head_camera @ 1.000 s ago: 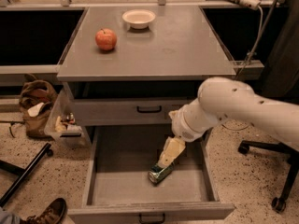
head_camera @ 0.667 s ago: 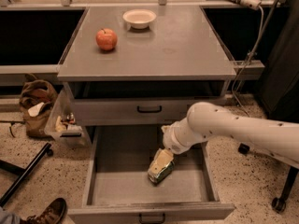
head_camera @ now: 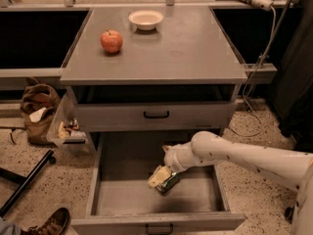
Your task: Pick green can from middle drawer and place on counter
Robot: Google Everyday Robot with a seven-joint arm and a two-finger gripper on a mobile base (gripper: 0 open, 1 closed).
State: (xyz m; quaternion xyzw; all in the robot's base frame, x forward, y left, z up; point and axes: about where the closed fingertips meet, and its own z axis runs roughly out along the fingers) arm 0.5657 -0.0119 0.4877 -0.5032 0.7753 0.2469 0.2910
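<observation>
Down in the middle drawer (head_camera: pixel 122 192), my hand (head_camera: pixel 160 176) is at the green can (head_camera: pixel 169 183); I cannot tell its grip. Lift and tabletop (head_camera: pixel 186 48) placement remain.

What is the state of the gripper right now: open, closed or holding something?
Gripper: low in the middle drawer, at the green can; open or closed cannot be told.

our arm (head_camera: pixel 244 155) reaches in from the right. our gripper (head_camera: pixel 160 176) points down-left, just below our wrist (head_camera: pixel 178 158).
</observation>
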